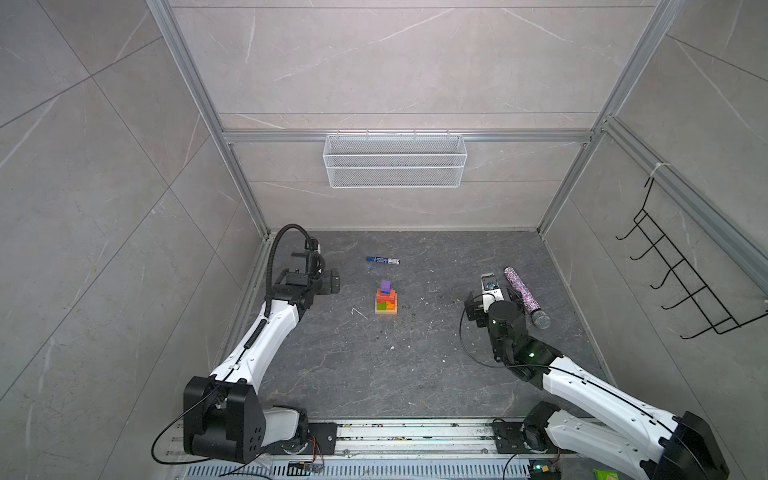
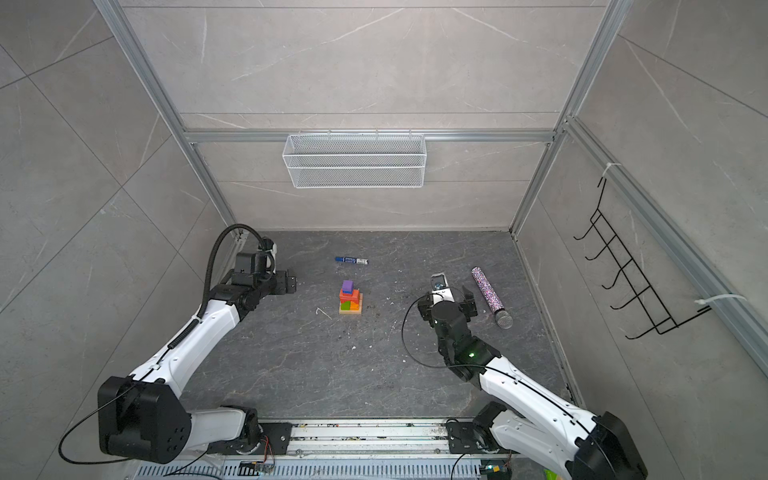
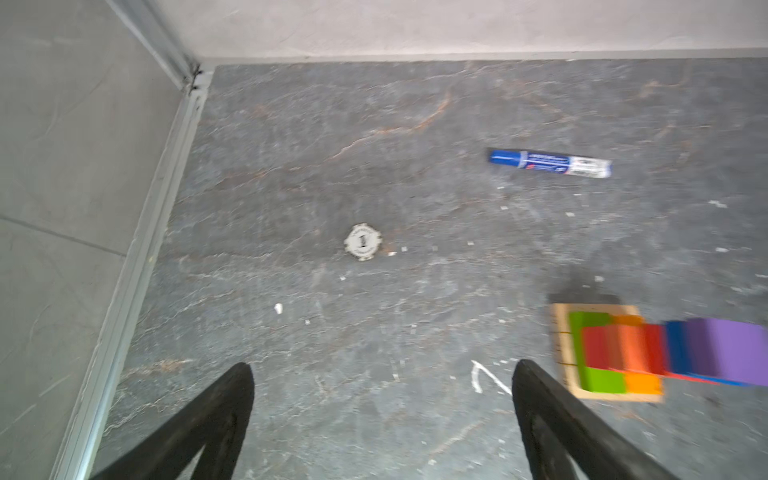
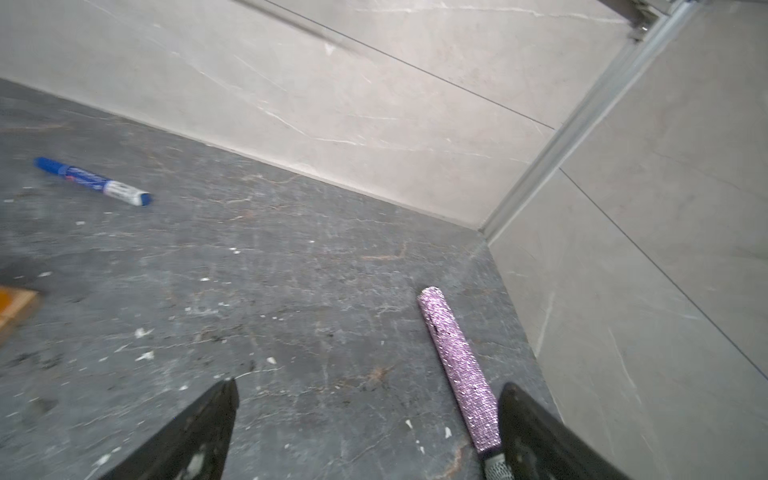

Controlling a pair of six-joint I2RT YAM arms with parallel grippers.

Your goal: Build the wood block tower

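Grey tabletop [image 1: 415, 357], tower [image 3: 615, 353] blurred and cropped in both wrist views

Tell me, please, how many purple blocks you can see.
1: the purple block tops the tower, resting on a blue block. Others could be hidden inside lower layers.

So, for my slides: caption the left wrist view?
Open jaws over dark tabletop, block tower alongside, blue marker and round token beyond.

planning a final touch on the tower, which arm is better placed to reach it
Probably left. The left gripper is open, empty and nearer the tower, which shows blurred and cropped in its wrist view. The right gripper is open too but farther off, beside the microphone.
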